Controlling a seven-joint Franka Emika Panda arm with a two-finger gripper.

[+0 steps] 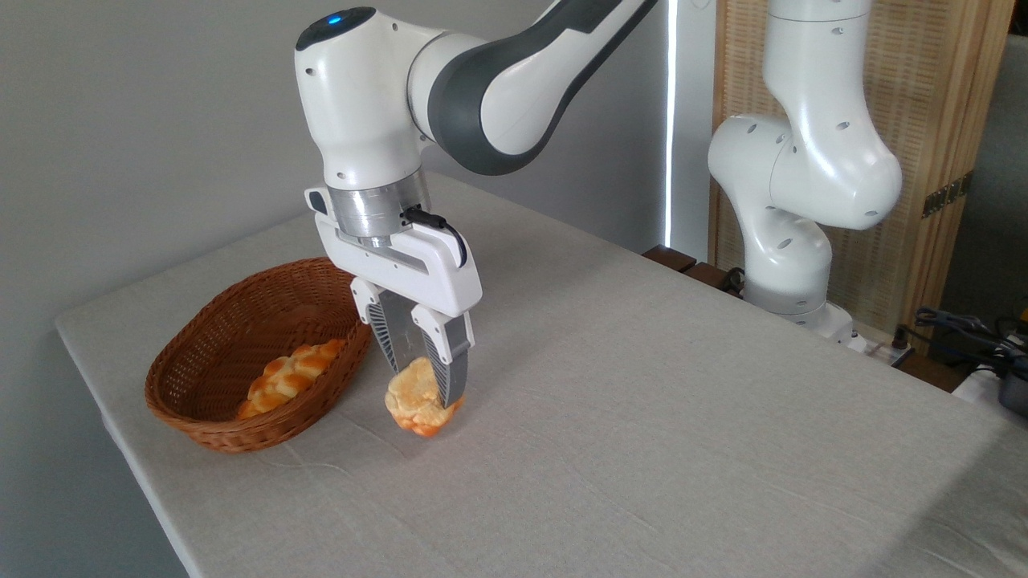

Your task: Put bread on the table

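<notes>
1. gripper [424,384] points down, both fingers opening around the bread [414,407]; front finger [451,361] lies across the bun's right side, the other finger sits behind its upper left.
2. bread is a small puffy bun, pale yellow face with golden-orange lobed edges, tilted on its side between the fingers, orange edge lowest.
3. bun is just right of the basket [241,353], outside its rim, over the bare cloth of the worktop [642,417].
4. bun's bottom is at or just above the cloth; a faint shadow lies right under it. cannot tell whether it touches.
5. basket is brown oval wicker, sits near the worktop's left end, close to the edge.
6. inside the basket lies a braided loaf [289,377], orange glazed, longer than the bun, resting on the basket floor toward its right end.
7. loaf and bun are apart, basket wall between them.
8. worktop is covered in light grey-beige cloth, slightly wrinkled, creases visible below the bun and toward the front.
9. arm [498,88] is white with dark grey joint bands, comes in from the upper right, wrist turned straight down, blue light on top of the joint.
10. arm base [791,241] stands past the worktop's far right edge, in front of a wooden slatted screen [923,96].
11. cables [964,329] lie at the far right beside the base.
12. plain grey wall [144,120] behind the worktop on the left.
</notes>
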